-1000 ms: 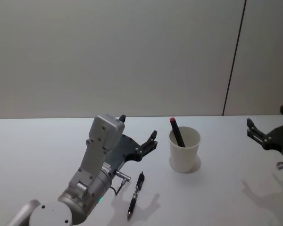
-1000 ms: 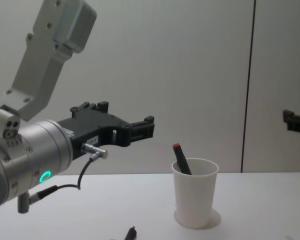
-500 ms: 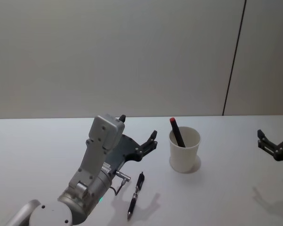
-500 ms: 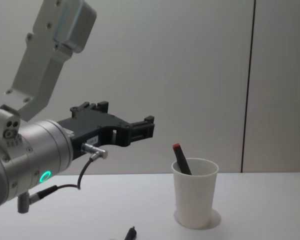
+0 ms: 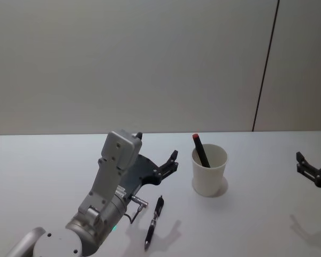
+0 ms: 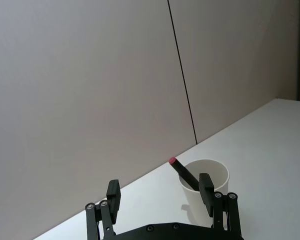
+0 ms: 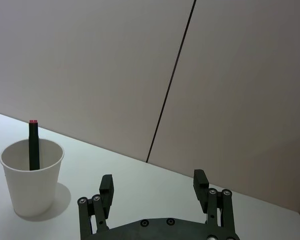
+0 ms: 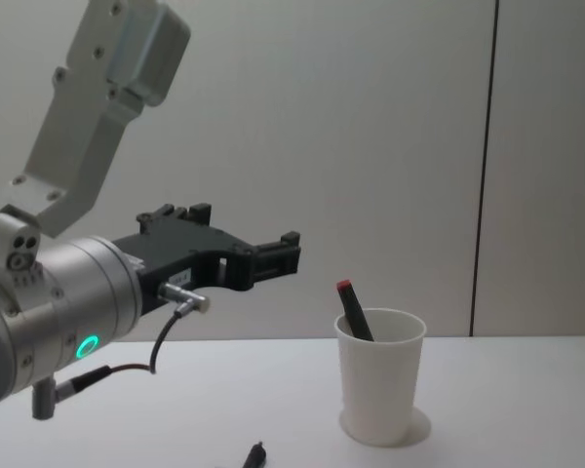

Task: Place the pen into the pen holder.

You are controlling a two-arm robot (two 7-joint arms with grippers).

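A black pen (image 5: pixel 154 221) lies flat on the white table (image 5: pixel 53 171), near its front edge; its end shows in the chest view (image 8: pixel 256 454). The pen holder (image 5: pixel 208 171) (image 8: pixel 378 385), a white paper cup, stands upright to the pen's right and farther back. A black pen with a red cap (image 5: pixel 200 150) (image 8: pixel 351 308) leans inside it. My left gripper (image 5: pixel 157 146) (image 6: pixel 159 183) hovers open and empty above the table, behind the lying pen and left of the cup (image 6: pixel 221 182). My right gripper (image 5: pixel 312 172) (image 7: pixel 153 178) is open and empty at the far right, well away from the cup (image 7: pixel 32 185).
A plain wall with one dark vertical seam (image 5: pixel 265 69) rises behind the table. My left forearm and its grey wrist box (image 5: pixel 120 155) stand over the table's front left. Bare table lies between the cup and my right gripper.
My right gripper has drawn back to the right and lower, slipping past the chest view's right edge. My left gripper has dipped very slightly. The pens and the cup have not moved.
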